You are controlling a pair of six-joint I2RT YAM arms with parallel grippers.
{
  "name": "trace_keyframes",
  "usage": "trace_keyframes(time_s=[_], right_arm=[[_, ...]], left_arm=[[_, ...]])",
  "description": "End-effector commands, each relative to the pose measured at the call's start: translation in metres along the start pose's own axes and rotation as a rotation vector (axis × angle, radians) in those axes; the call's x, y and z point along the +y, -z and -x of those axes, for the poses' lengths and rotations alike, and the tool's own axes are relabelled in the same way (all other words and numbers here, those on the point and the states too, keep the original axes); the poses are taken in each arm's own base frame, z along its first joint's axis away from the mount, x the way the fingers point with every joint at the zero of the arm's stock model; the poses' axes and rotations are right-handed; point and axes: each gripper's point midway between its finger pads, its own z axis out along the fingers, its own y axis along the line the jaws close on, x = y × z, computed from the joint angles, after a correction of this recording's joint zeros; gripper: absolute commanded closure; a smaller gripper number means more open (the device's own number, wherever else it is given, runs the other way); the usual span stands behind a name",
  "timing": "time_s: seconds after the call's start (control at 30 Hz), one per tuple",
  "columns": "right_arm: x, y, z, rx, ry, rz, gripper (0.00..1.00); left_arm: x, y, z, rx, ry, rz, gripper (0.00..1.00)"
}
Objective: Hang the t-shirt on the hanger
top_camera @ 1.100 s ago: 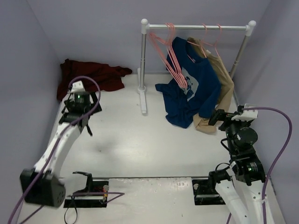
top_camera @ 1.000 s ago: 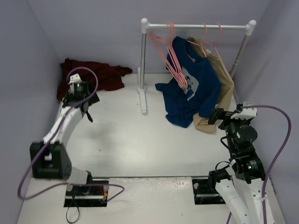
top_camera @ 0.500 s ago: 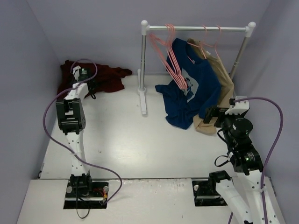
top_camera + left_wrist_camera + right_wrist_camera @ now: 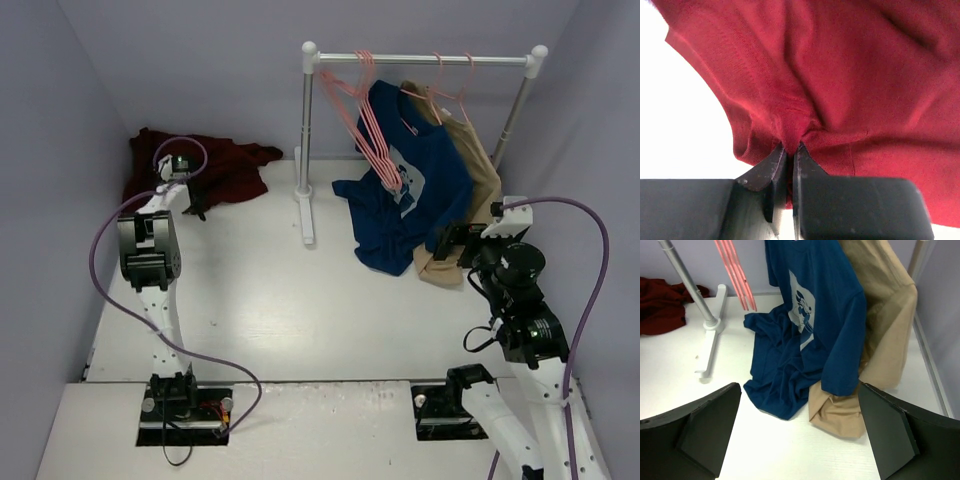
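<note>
At far-left corner, left claw [image 4: 788,150] clamped on t-shirt [image 4: 840,75], right claw [image 4: 799,390] agape facing navy garment [image 4: 810,315]

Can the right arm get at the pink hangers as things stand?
Probably yes: the right claw is open and faces the hangers, which hang exposed, though the navy shirt crowds them closely.

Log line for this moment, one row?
left gripper: shut on t-shirt | right gripper: open, empty | hangers: on rail
</note>
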Motion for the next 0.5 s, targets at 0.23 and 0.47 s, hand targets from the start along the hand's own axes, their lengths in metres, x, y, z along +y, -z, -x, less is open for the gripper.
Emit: trace_keyframes(time_s=[0.23, 0.47], right_arm=[[0.063, -0.032, -0.004, 0.094, 0.068, 0.338, 0.00], [0.098, -0.034, -0.032, 0.180, 0.089, 0.457, 0.00]], left_arm=[[-0.100, 0.268, -0.238, 0.228, -0.185, -0.391, 0.99], [-0.083, 0.337, -0.234, 0.148, -0.336, -0.448, 0.43]])
